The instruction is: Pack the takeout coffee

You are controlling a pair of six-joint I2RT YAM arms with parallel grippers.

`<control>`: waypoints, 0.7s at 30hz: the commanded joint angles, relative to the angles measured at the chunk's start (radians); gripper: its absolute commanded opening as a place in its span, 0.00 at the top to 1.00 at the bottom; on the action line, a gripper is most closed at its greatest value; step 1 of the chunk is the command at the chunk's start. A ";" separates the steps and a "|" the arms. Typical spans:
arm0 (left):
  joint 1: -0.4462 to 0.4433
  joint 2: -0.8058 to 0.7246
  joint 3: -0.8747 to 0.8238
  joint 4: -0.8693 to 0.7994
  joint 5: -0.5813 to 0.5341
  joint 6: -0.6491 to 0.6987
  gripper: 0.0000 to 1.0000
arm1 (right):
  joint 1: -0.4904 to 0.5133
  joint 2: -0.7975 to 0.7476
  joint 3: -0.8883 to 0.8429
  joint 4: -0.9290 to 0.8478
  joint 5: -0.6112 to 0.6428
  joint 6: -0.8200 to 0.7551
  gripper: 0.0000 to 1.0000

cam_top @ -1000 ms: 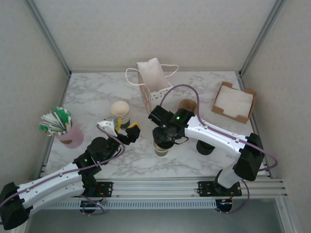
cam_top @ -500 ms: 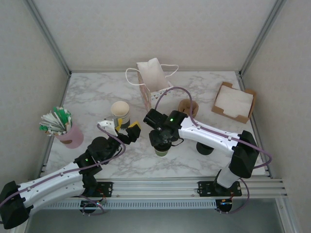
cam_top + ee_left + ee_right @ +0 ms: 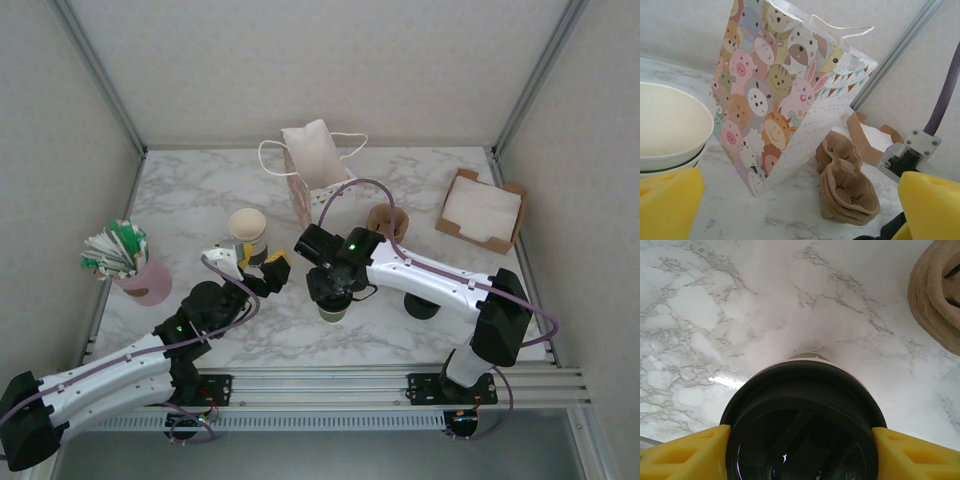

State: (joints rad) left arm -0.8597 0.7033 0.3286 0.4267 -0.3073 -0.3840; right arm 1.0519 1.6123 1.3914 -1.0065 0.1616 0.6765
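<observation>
Right wrist view: the right claw (image 3: 800,450) grips the coffee cup (image 3: 333,312) by its lid (image 3: 802,405), half open, touching both sides, at the front middle of the table (image 3: 290,335), likely for fitting the lid onto the cup. The left claw (image 3: 248,264) gapes wide, empty.

The left arm (image 3: 110,375) stretches diagonally forward from its base; its left gripper (image 3: 250,266) points toward the back, jaws spread wide with nothing between them; the right arm (image 3: 440,285) folds leftward, wrist turned down; the right gripper (image 3: 334,292) has its yellow pads (image 3: 687,450) pressed against both sides of the takeout coffee (image 3: 802,420).
</observation>
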 commanded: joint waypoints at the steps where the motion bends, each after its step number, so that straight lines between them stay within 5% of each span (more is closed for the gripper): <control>1: 0.008 0.001 -0.002 0.023 0.010 0.017 0.00 | 0.013 0.019 0.015 -0.021 0.021 0.019 0.34; 21: 0.008 0.003 0.000 0.024 0.013 0.019 0.00 | 0.023 0.037 0.005 -0.026 0.019 0.027 0.34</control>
State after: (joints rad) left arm -0.8597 0.7040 0.3286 0.4297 -0.3069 -0.3840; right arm 1.0550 1.6329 1.3914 -1.0077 0.1658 0.6785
